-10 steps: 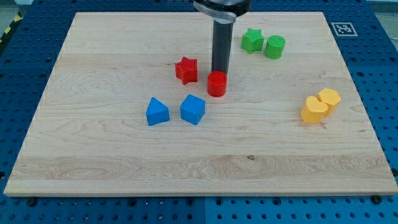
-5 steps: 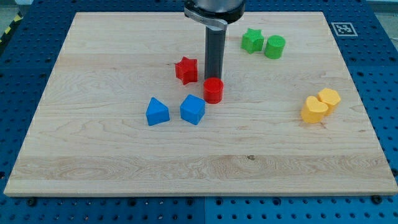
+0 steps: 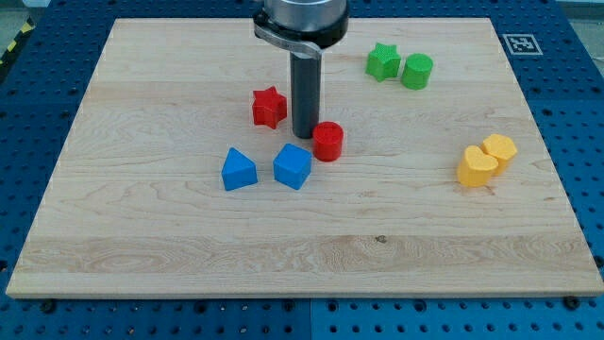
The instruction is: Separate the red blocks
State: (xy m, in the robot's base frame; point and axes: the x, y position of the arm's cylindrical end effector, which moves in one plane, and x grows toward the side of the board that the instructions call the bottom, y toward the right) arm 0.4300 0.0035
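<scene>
Red star block [image 3: 269,106] sits left of my tip [image 3: 303,136], red round block [image 3: 327,142] touching its right; no gripper here, only a rod.

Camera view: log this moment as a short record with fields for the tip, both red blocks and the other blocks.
tip: my tip stands between the two red blocks
red star: red star block, at the view's left of the tip, slightly apart
red cylinder: red cylinder block, close at the tip's right
blue blocks: two, below the tip
green blocks: star and cylinder, top right
yellow blocks: two, touching, far right
</scene>
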